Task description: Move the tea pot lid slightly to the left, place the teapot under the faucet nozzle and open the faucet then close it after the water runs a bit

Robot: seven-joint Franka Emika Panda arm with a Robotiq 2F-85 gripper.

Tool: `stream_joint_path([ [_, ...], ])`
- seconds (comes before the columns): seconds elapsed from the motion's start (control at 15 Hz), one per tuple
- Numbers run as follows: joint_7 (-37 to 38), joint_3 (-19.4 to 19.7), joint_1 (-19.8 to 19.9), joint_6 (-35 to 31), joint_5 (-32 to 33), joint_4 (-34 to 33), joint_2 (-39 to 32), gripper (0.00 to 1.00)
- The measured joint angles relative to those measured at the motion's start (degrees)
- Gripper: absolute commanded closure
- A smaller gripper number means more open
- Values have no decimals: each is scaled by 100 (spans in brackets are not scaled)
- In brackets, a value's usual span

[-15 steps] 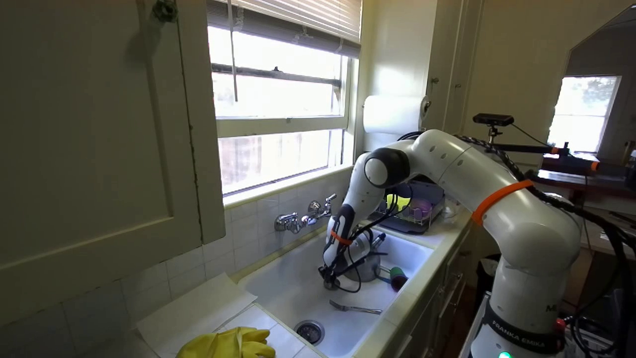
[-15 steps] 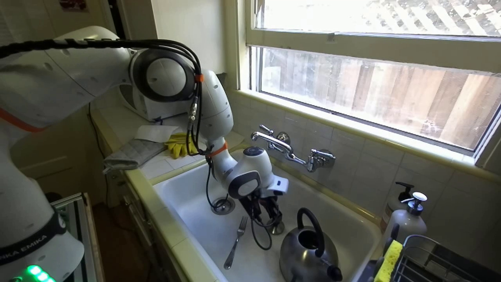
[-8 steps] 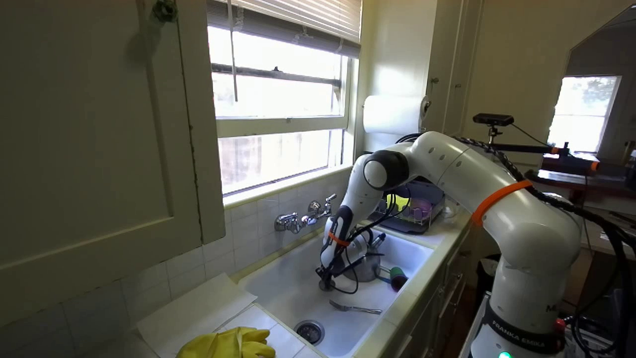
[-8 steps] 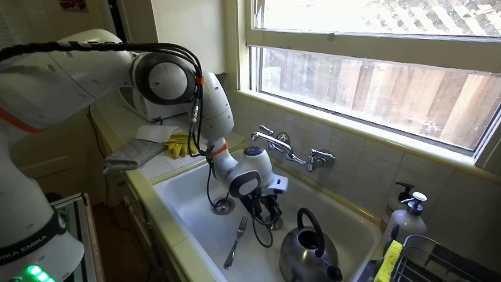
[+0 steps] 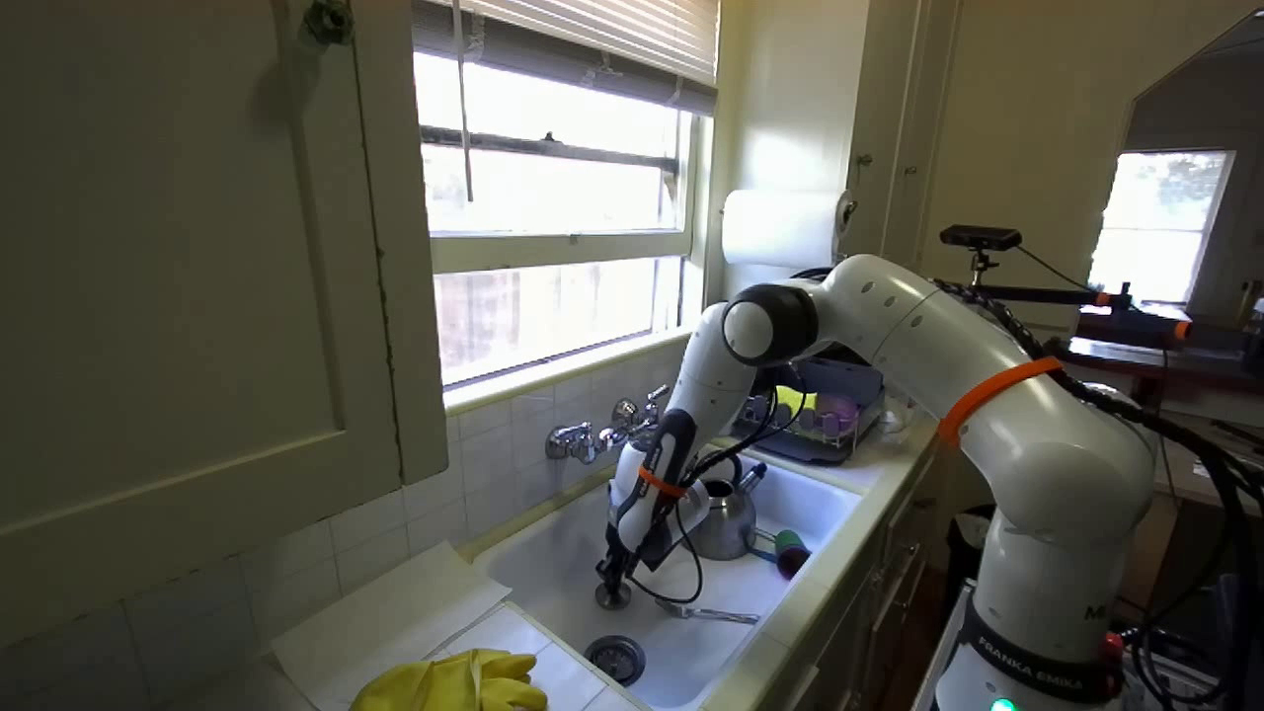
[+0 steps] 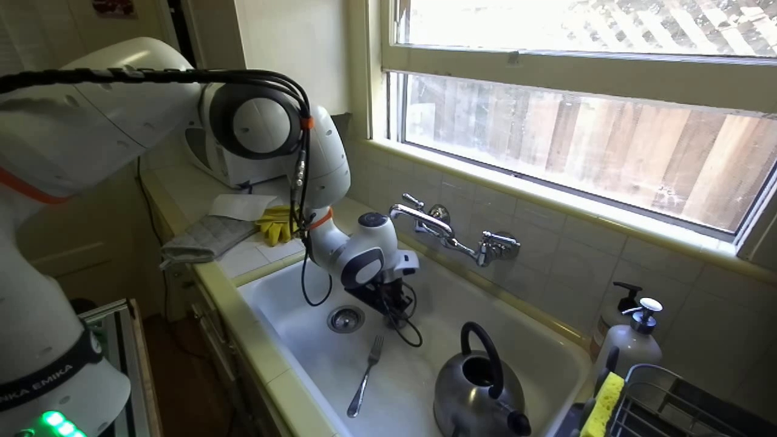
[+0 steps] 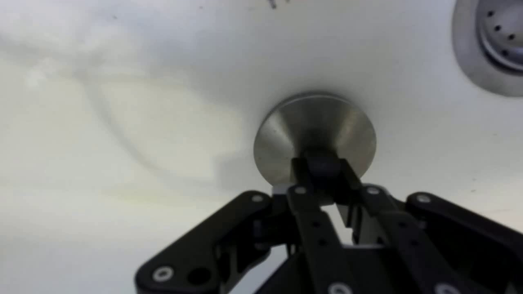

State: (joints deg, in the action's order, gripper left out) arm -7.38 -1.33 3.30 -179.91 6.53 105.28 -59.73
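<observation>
1. Lying in an exterior view on the white-tiled worktop (image 6: 246,263), past the left end of the white enamel sink (image 6: 540,364), are a grey quilted cloth (image 6: 209,240) at the front edge, a flat white sheet (image 6: 240,207) and yellow rubber gloves (image 6: 277,224).
2. A round, silvery metal drain (image 6: 346,319) is set in the sink floor toward that left end.
3. Right of it, a long, silvery metal fork (image 6: 365,379) lies on the sink floor, tines toward the far edge, handle toward the front edge.
4. Near the drain, the black, two-fingered metal gripper (image 7: 324,172) of the white robot arm (image 6: 258,124) points down into the sink, its fingertips pinching the small, silvery, round metal tea pot lid (image 7: 314,126) at its centre; whether the lid's rim touches the sink floor cannot be told.
5. On the pale tiled wall (image 6: 583,273) above the sink's far edge is the shiny chrome faucet (image 6: 450,235) with two small side handles; its short chrome nozzle (image 6: 419,216) juts out from the wall.
6. Toward the sink's right end stands the squat, rounded, shiny grey metal teapot (image 6: 476,403), its black arched handle up, its round opening showing and its spout toward that end; the lid is well apart from it, on the drain side.
</observation>
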Motion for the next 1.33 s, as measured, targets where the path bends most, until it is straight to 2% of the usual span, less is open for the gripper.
stream_joint_path([
  [0.4,-621,-417,-58,0,465,290,112,95],
  [0.47,-688,-484,-58,0,507,312,114,56],
  [0.53,-751,-544,-59,0,543,330,114,54],
  [0.67,-808,-625,-63,0,574,362,114,42],
  [1.0,-902,-590,-99,5,623,663,367,1],
  [1.2,-741,-466,-175,142,590,1021,710,0],
  [1.33,-567,-462,-188,545,529,1264,975,0],
])
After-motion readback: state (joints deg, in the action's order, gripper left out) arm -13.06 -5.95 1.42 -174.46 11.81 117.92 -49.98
